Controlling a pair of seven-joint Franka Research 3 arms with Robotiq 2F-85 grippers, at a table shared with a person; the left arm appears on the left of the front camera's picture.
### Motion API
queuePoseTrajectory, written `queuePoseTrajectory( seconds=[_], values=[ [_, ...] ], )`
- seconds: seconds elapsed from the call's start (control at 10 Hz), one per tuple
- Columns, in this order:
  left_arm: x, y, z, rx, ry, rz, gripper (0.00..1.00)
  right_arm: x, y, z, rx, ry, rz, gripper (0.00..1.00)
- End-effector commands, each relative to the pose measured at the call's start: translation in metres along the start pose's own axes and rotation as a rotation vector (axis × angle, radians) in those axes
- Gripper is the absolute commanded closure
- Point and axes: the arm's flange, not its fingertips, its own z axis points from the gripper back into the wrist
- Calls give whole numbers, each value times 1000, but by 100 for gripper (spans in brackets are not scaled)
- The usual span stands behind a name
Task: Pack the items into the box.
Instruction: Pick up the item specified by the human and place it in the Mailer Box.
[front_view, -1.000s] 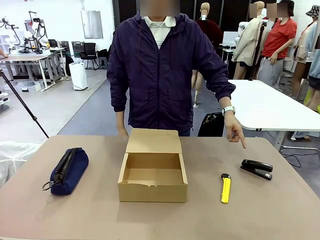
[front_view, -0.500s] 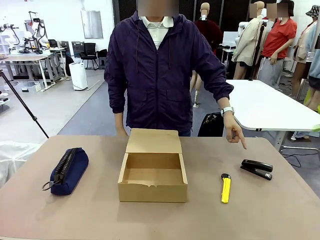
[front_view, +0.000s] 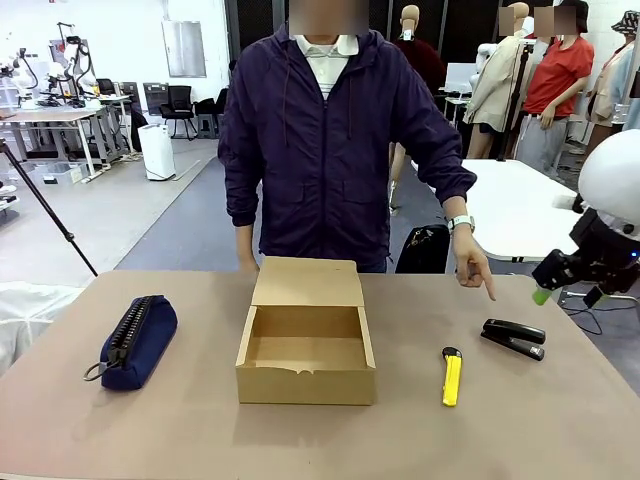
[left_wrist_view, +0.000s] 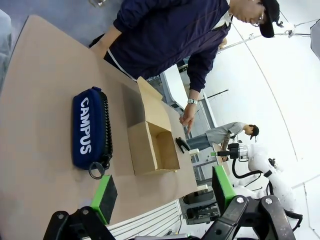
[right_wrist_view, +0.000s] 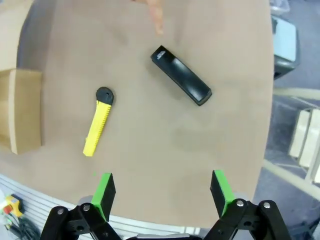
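Both arms' jaws gape wide, holding nothing.
Tan cardboard box (front_view: 305, 385) sits open, flap up; slim yellow utility knife (front_view: 452, 380), black-tipped, lies near black stapler (front_view: 513, 338).

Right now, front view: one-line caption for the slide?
A person's hand points toward the black stapler by the yellow utility knife, open box mid-table, right pincer hovering open at right.

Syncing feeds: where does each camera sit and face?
Front: robot's side, facing across the table to the person's hand pointing near the stapler; right gripper at right.
Left wrist: above table's left end, past the open left gripper at pouch and box.
Right wrist: overhead, down past its gripper at stapler and utility knife.
All share the stapler.
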Motion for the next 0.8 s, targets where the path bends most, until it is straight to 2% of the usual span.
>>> queuePoseTrajectory(
  seconds=[0.0,0.2,0.3,0.4,0.5,0.7],
  values=[
    [1,-1,1,-23,-14,-12,0,-1,-1,1,16,-5,-53,0],
    [1,-1,1,-23,-14,-12,0,-1,-2,1,6,-2,1,0],
    [1,-1,1,-23,-14,-12,0,24,-3,-24,-38,106,16,0],
    [1,-1,1,-23,-14,-12,0,49,-9,-45,-56,157,9,0],
    [1,-1,1,-23,-14,-12,0,72,-14,-65,-76,198,-2,0],
    [1,-1,1,-23,-14,-12,0,92,-20,-98,-42,248,-13,0]
  ],
)
